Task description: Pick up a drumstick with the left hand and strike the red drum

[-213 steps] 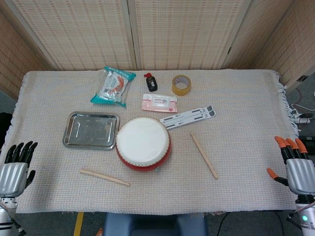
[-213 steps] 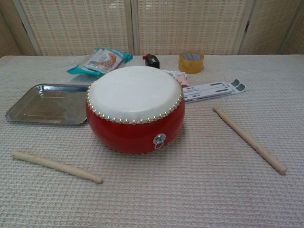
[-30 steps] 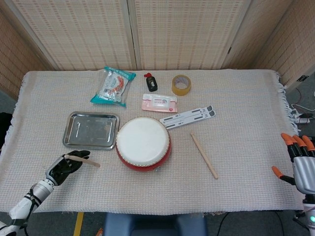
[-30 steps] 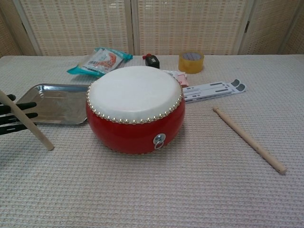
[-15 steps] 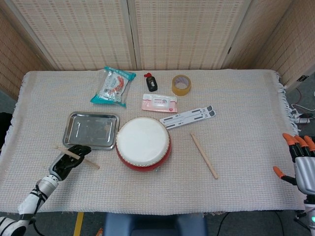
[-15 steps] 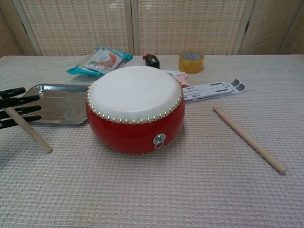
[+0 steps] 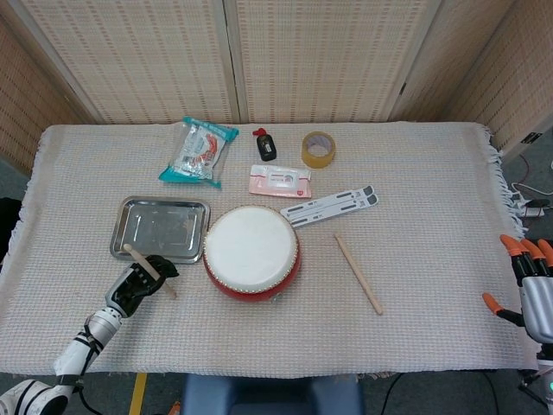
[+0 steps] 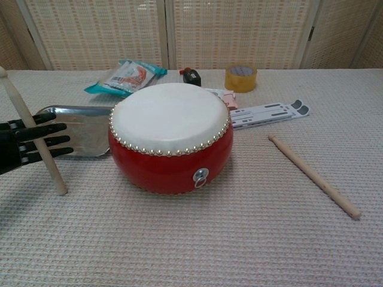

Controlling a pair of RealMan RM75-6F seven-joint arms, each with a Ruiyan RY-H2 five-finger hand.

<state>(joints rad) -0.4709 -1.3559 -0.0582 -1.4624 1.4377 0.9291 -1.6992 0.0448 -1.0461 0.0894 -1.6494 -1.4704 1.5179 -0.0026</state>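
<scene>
The red drum [image 7: 251, 252] [image 8: 171, 136] with its white skin sits mid-table. My left hand [image 7: 138, 281] [image 8: 27, 143], black-fingered, holds a wooden drumstick [image 7: 147, 269] [image 8: 36, 140] just left of the drum, over the near edge of the metal tray. The stick is tilted steeply, its lower tip close to the cloth. A second drumstick [image 7: 358, 273] [image 8: 313, 175] lies on the cloth right of the drum. My right hand [image 7: 531, 290], with orange fingertips, hangs at the table's far right edge, fingers apart and holding nothing.
A metal tray [image 7: 160, 229] [image 8: 72, 128] lies left of the drum. Behind the drum are a snack bag [image 7: 200, 151], a small black bottle [image 7: 264, 145], a tape roll [image 7: 318, 149], a pink pack [image 7: 279, 181] and a white folding stand [image 7: 331, 205].
My left hand has picked up the drumstick from the cloth, and the stick now stands more upright. The right hand has hardly moved.
</scene>
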